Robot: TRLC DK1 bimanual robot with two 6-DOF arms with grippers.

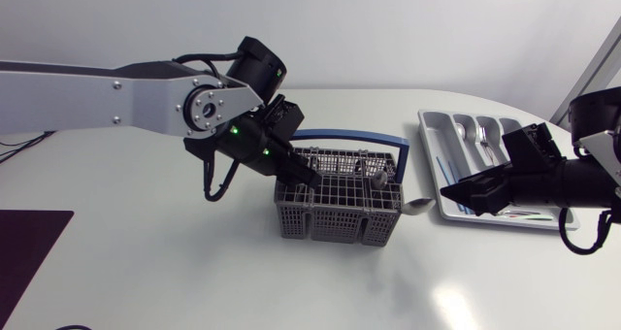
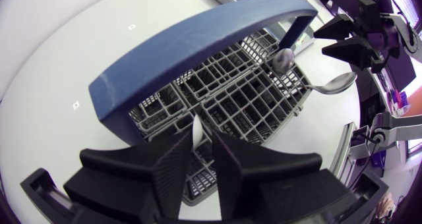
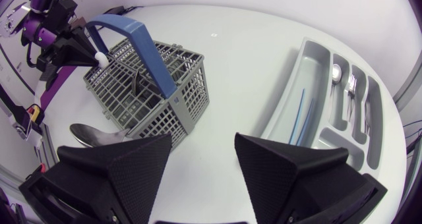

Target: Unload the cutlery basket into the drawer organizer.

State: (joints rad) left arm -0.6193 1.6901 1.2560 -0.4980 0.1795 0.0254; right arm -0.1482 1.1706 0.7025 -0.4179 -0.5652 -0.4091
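Observation:
A grey wire cutlery basket (image 1: 340, 212) with a blue handle (image 1: 351, 134) stands mid-table. My left gripper (image 1: 303, 173) dips into its left end. In the left wrist view the gripper (image 2: 198, 137) is partly open at the tip of a white utensil (image 2: 196, 126). A spoon (image 1: 378, 179) stands upright in the basket, and another spoon (image 1: 419, 203) sticks out over the basket's right side. The grey drawer organizer (image 1: 424, 126) at the right holds forks, spoons and thin blue sticks. My right gripper (image 1: 464, 194) is open and holds nothing, in front of the organizer's left edge.
A dark mat (image 1: 29, 262) lies at the table's front left corner. In the right wrist view the basket (image 3: 165, 85) is ahead to one side and the organizer (image 3: 285, 95) to the other, with bare table between them.

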